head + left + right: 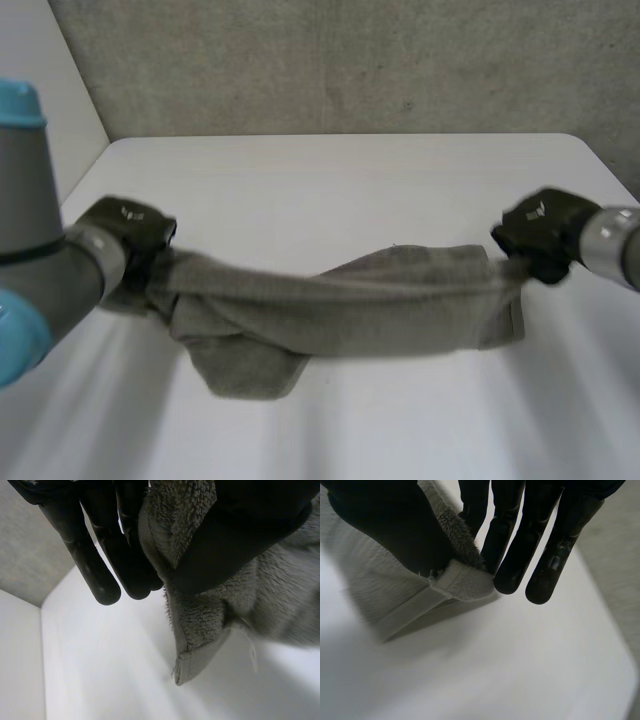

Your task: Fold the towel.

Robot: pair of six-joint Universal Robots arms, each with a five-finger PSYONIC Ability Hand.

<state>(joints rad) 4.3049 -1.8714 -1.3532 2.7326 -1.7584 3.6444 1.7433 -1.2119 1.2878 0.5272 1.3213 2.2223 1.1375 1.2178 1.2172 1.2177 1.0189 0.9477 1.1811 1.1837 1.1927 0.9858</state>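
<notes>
A grey-green towel [340,305] hangs stretched between my two hands, sagging in the middle, and its lower folds rest on the white table [340,190]. My left hand [130,235] holds the towel's left end; in the left wrist view its thumb [235,540] pinches the towel [200,615] against straight fingers [107,555], and a hemmed corner dangles below. My right hand [540,235] holds the right end; in the right wrist view its thumb [385,525] presses the towel's hemmed corner [462,582] against its fingers [520,545].
The table's far edge meets a grey concrete wall [350,60]. A white side wall [40,90] stands at the left. The table's rounded far right corner [580,145] lies just behind my right hand.
</notes>
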